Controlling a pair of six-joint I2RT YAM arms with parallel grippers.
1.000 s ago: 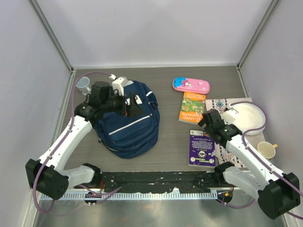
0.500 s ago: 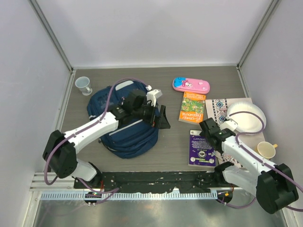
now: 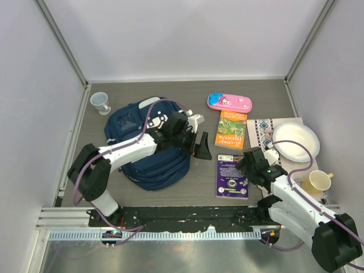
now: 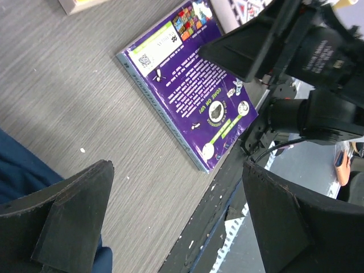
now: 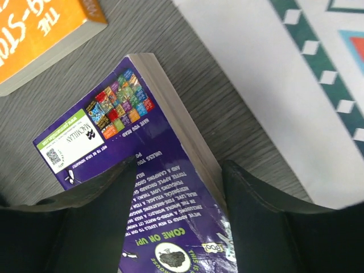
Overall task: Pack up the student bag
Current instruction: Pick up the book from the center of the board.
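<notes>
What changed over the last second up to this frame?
The left tool swung from over the right part of the student bag to hover open over the table beside the purple book. The right tool came down astride that book's edge, and the book slid left. Bag, pencil case and orange book stayed put.

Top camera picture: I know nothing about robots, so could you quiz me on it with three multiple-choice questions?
1. Where does the pink oblong pencil case lie?
A. far side, beyond the orange paperback book
B. near edge, by the arm bases
C. far left corner

2. What colour is the glossy paperback book at the right claw?
A. green
B. purple
C. red

3. The left claw is:
A. clamped on something
B. shut, empty
C. open, empty

Answers:
1 A, it sits just past the orange book.
2 B, its cover is purple in every view.
3 C, its fingers stand wide apart with nothing between.
</notes>
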